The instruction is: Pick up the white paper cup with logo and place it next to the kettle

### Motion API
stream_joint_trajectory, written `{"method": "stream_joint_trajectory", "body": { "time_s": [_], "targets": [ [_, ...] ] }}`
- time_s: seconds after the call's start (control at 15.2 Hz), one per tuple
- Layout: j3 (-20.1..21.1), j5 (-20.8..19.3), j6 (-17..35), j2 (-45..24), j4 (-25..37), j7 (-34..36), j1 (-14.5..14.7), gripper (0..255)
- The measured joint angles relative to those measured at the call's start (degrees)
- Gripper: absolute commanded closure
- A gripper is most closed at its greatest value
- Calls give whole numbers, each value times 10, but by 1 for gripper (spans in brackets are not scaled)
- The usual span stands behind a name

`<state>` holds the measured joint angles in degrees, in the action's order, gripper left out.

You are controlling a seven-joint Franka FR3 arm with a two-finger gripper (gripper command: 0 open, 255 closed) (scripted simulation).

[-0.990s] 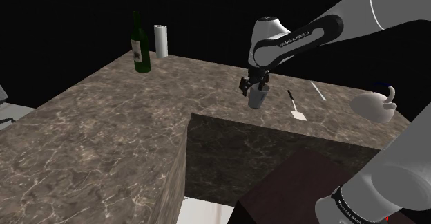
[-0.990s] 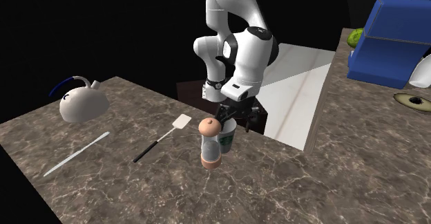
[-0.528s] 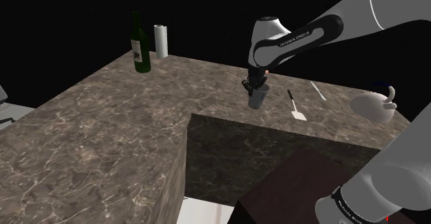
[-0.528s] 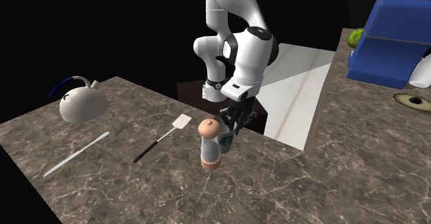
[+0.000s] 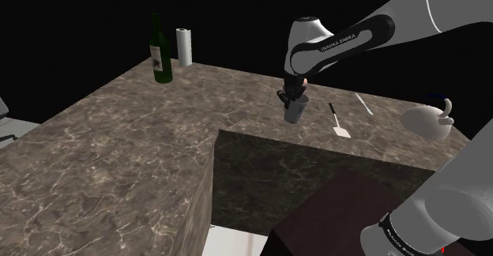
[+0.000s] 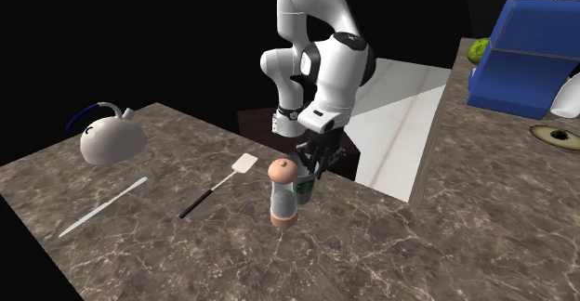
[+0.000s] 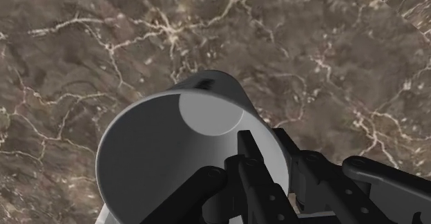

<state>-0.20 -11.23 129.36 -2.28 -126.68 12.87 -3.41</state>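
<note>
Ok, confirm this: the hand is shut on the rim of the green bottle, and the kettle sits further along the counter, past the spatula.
One thing is wrong: the wrist view shows the hand shut on the rim of the cup. The rest holds: the kettle sits further along the counter, past the spatula.

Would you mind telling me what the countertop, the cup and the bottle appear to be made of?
Countertop: brown stone, probably marble, going by its pale branching veins; it shows little shine. Cup: matte grey-white with a green logo and a thin wall, so paper or plastic would fit, though the look leaves this open. Bottle: dark green, likely glass, with a pale label.
</note>
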Motion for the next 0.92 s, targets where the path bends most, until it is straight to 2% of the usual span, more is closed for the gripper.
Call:
{"method": "stream_joint_trajectory", "body": {
  "time_s": [0.92],
  "targets": [
    [2,13,-99,47,53,-19,2,255]
  ]
}}
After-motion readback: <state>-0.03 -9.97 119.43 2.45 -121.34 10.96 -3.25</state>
